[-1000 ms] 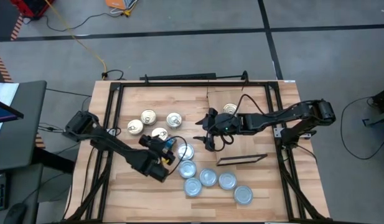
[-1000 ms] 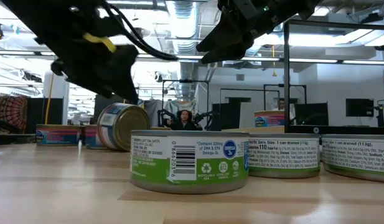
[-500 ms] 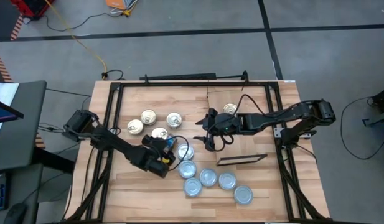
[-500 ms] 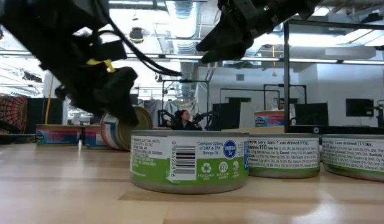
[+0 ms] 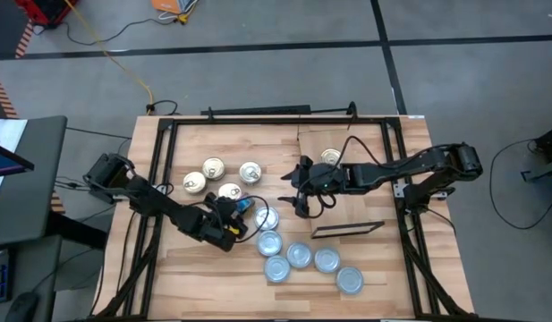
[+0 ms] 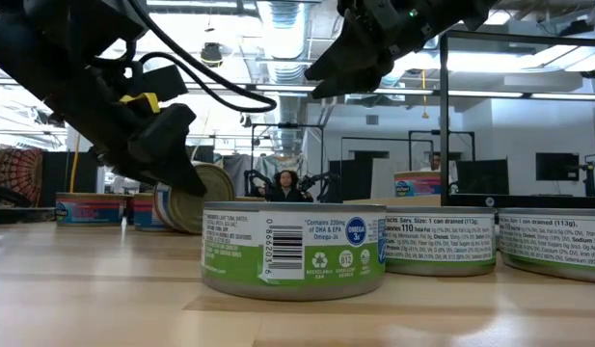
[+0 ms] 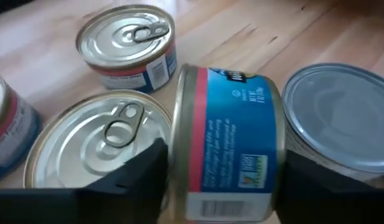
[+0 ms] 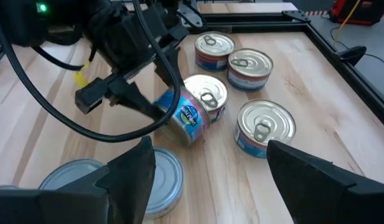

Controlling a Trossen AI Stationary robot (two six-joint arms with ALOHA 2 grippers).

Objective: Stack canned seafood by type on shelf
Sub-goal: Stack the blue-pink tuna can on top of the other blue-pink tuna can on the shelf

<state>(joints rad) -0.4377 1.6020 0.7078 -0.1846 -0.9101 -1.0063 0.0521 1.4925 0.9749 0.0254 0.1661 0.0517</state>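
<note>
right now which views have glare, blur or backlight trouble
Low view: bright ceiling lights backlight the arms into silhouettes, and the green-label tin up close looks oversized. Left wrist view: the left claw fingers are soft, with glare on the pull-tab lid. High view: evenly lit.

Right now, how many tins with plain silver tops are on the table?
6 silver-top tins: one beside the tipped blue-label tin, five trailing from it toward the table's right side. None looks hidden.

left gripper fingertips in left wrist view, either side of tilted tin; tilted tin hides contact. person far behind table too small to tell.
</note>
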